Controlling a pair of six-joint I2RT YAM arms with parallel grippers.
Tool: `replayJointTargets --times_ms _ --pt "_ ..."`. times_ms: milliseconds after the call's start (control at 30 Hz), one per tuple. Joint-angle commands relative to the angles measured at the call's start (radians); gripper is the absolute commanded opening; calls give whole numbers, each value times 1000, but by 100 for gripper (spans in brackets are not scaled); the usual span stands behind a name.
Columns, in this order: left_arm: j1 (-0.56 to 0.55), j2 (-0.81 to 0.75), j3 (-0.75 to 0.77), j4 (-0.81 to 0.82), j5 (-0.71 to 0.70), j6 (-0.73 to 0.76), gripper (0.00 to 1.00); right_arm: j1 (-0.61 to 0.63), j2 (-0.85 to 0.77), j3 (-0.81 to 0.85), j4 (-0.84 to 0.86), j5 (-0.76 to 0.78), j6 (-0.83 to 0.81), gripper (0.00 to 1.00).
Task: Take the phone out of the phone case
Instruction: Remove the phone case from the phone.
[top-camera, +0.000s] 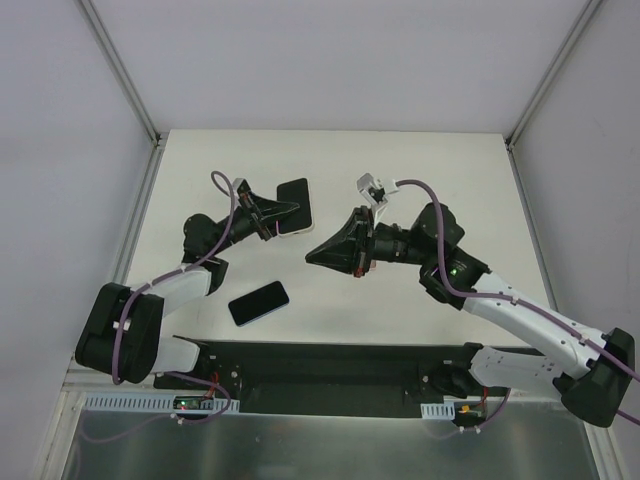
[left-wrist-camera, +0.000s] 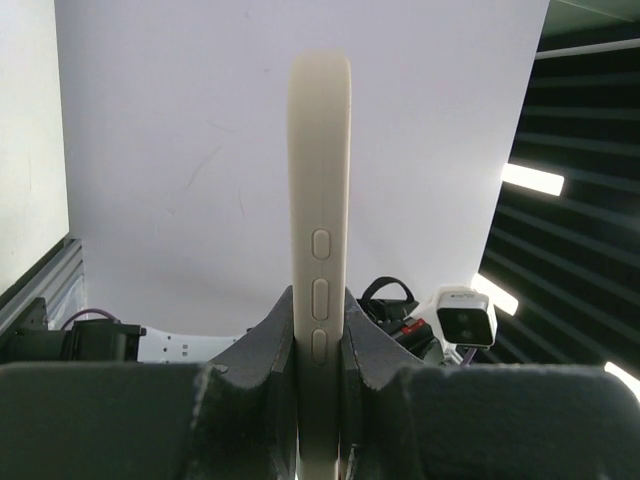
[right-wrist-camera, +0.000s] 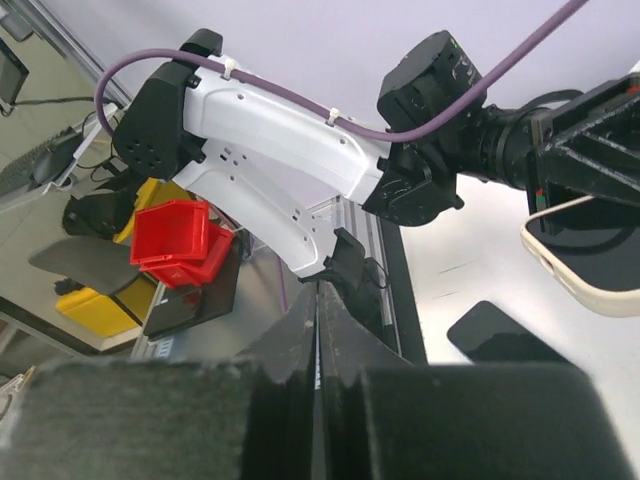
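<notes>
Two dark left fingers (left-wrist-camera: 268, 345) pinch the smooth, rounded cream case (left-wrist-camera: 320, 180) edgewise; right fingers (right-wrist-camera: 292, 350) meet, empty.

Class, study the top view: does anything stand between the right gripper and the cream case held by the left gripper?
Nothing visible does. Only bare table separates the shut right gripper from the cream case clamped in the left gripper. The dark phone lying flat sits nearer the arm bases, off that line.

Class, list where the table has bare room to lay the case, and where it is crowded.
Bare: the far strip of table beyond the phone case, and the right side. Crowded: the middle, around phone and right gripper.
</notes>
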Motion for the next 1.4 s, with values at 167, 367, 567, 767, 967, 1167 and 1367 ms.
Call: replayJointTargets --times_ms 167,367,567,767,967,1167,1367 --pt "-2 -80 45 45 16 52 0 -33 -5 59 -194 211 110 60" --pt "-2 -135 31 -36 27 147 0 -46 -20 28 -193 351 213 85" --pt "-2 -211 64 -181 27 258 0 -47 77 88 -199 347 292 79" --pt "-2 -234 64 -199 24 270 0 -46 137 80 -119 333 361 62" --pt "-2 -231 57 -190 22 267 0 -52 161 54 -18 327 437 40" --pt "-2 -232 61 -180 13 260 0 -64 210 23 138 267 556 29" --pt "-2 -232 64 -173 12 263 0 -64 268 2 258 230 647 12"
